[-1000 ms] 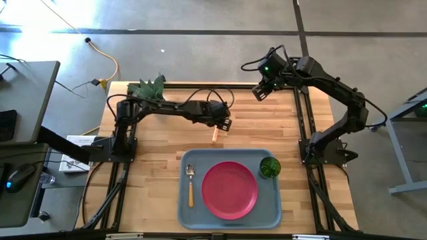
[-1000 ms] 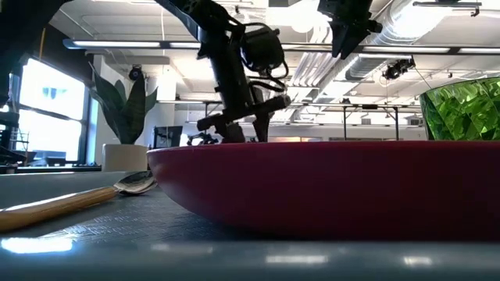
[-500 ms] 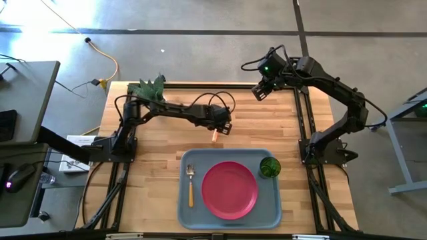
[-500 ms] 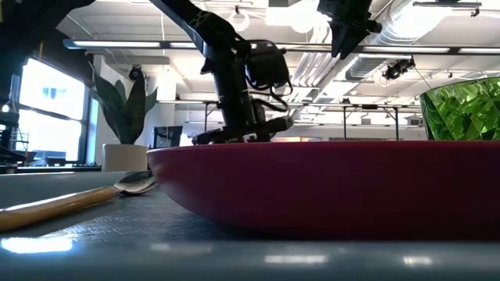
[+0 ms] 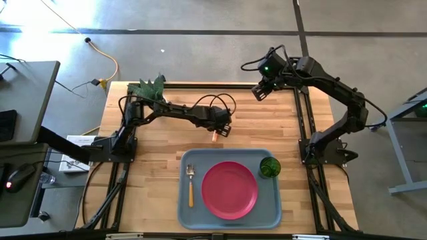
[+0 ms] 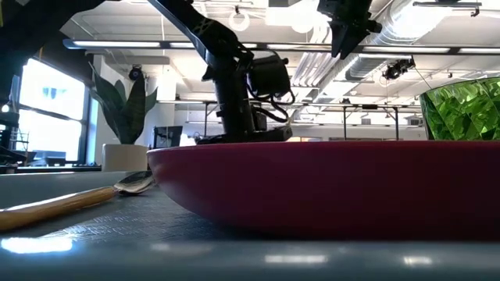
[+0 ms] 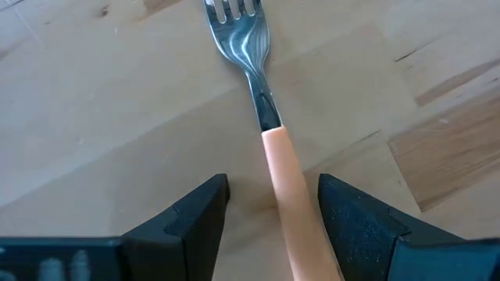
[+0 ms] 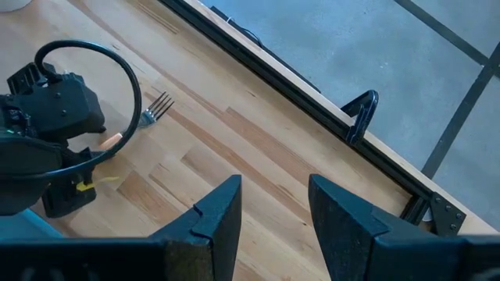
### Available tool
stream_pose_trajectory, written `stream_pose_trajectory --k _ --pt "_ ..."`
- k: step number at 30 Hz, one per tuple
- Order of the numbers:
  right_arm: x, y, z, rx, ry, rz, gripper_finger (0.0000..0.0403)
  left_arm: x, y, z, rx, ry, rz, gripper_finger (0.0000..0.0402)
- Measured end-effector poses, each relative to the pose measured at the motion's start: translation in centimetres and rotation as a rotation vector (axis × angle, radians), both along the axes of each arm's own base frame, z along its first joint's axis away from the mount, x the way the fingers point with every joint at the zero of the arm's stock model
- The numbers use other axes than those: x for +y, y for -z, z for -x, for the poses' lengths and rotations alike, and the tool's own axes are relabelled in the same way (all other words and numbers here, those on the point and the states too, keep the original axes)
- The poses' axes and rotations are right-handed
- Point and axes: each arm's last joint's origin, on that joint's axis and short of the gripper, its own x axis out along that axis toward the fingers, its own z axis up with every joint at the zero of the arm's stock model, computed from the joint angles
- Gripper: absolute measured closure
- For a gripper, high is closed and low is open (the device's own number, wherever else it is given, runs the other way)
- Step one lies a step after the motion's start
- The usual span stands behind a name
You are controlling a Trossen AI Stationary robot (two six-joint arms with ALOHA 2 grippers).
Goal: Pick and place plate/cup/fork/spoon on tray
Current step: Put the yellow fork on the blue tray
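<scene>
Left gripper (image 7: 273, 211): fingers apart, straddling the fork (image 7: 266, 125) handle on bare wood, centre of the high view.
Right gripper (image 5: 260, 92): open, waiting upper right.
Tray (image 5: 200, 213): plate, cup, spoon aboard.
Advice: close squarely on the handle, lift level.

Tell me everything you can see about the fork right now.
The fork is a small one with shiny silver metal tines and neck and a thin, smooth orange handle. It lies flat on the bare wooden table, outside the tray, just beyond its far rim. The left tool is low over it, fingers open, one on each side of the handle. No contact with the handle shows, and the fork is not lifted.
</scene>
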Motion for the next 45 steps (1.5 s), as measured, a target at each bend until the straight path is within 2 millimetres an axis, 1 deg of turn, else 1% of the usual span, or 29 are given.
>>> stream_pose_trajectory --k 3,6,16,19,24,28,33,38,45 --pt "0.0 0.0 0.0 0.000 -0.001 0.000 0.0263 -0.1 0.1 0.0 0.005 0.003 -0.013 0.0208" --pt "0.0 0.0 0.0 0.000 -0.001 0.000 0.0263 -0.1 0.1 0.0 0.015 0.037 -0.010 0.0226" --pt "0.0 0.0 0.0 0.000 0.000 0.000 0.0263 -0.2 0.2 0.1 0.028 0.059 0.013 0.0339" --pt "0.0 0.0 0.0 0.000 0.001 0.000 0.0263 -0.3 0.2 0.1 0.032 0.086 0.013 0.0357" --pt "0.0 0.0 0.0 -0.001 0.001 0.000 0.0263 -0.6 0.2 0.0 0.037 0.110 0.012 0.0354" --pt "0.0 0.0 0.0 0.000 0.001 0.000 0.0263 -0.8 -0.1 0.2 0.031 0.120 0.039 0.0351" --pt "0.0 0.0 0.0 0.000 0.000 0.000 0.0263 -1.4 -1.3 0.6 0.009 0.094 0.097 0.0353" --pt "0.0 0.0 0.0 0.001 -0.001 0.000 0.0263 -1.6 -3.0 1.0 -0.008 0.061 0.091 0.0354" --pt "0.0 0.0 0.0 0.002 -0.001 0.000 0.0263 -4.0 -5.4 1.2 -0.057 0.084 0.086 0.0354"
